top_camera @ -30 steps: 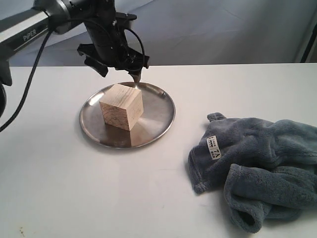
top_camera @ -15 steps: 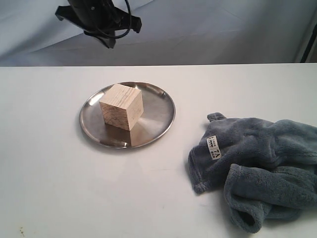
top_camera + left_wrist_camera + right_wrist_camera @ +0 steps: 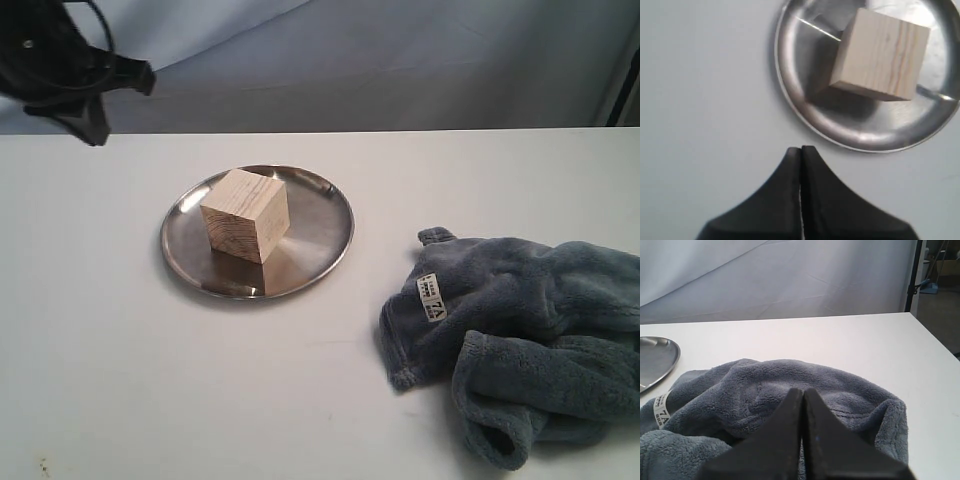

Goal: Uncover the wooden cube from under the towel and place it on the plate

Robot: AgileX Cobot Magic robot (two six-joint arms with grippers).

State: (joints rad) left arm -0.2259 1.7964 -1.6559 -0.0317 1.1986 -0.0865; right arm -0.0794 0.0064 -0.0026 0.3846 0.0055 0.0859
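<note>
Now the pale wooden cube (image 3: 245, 215) sits on the round brushed-steel plate (image 3: 322, 240), nearer my left fingers (image 3: 790, 172), clenched empty above the white bench (image 3: 120, 380), than my right fingers (image 3: 791, 412), also clenched empty, over the crumpled blue-grey fleece towel (image 3: 520, 320).

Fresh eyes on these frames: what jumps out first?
A pale, grain-lined wooden cube sits on a round brushed-steel plate, left of centre on the white table. To its right, apart from the plate, a plush blue-grey fleece towel lies crumpled. Both black grippers are shut and empty: the left gripper is raised above the table beside the plate, and the right gripper faces the towel.
</note>
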